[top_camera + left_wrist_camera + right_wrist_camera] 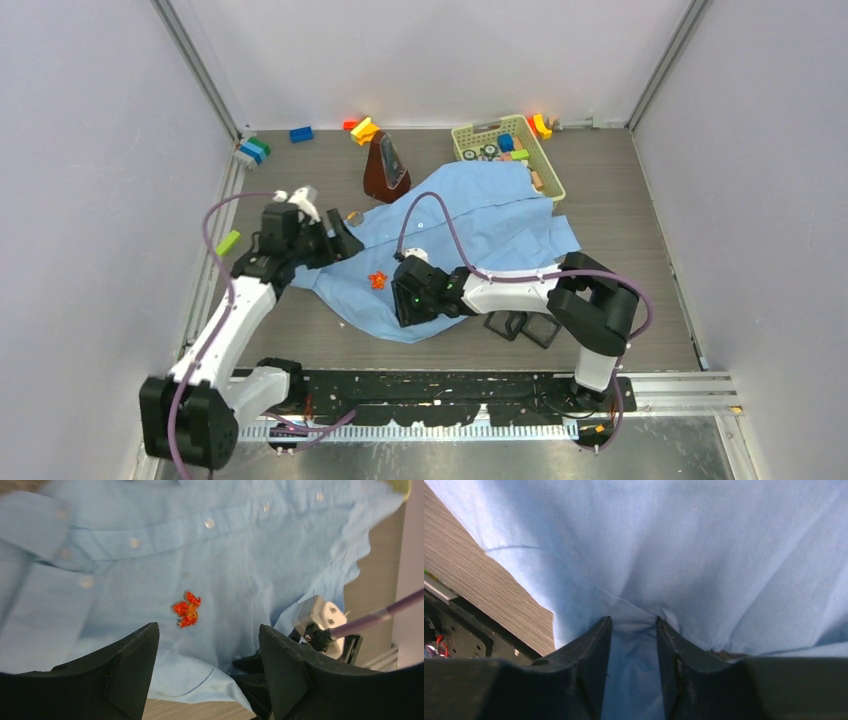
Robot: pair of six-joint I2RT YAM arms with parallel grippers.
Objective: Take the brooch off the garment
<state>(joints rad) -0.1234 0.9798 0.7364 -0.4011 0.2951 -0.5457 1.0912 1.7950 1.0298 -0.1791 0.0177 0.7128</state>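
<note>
The small red-orange brooch (187,609) sits pinned on the front of the light-blue collared cloth shirt (500,215), towards its near left edge, a little nearer than the button placket. The left gripper (207,630) hangs over it, black fingers spread wide with nothing between them. Just right of the brooch, the right gripper (633,622) has its fingers drawn narrow on a puckered fold of shirt.

If the left fingers close off-centre, they are likely to catch cloth along with the brooch and drag the whole shirt. If the right pinch slips, the fabric may rise with the pin.

The right arm's purple cable (370,617) crowds the approach from the right. A brown pyramid-shaped metronome (385,165) and a pale green plastic basket (545,160) stand at the shirt's far edge, well apart from the brooch.
</note>
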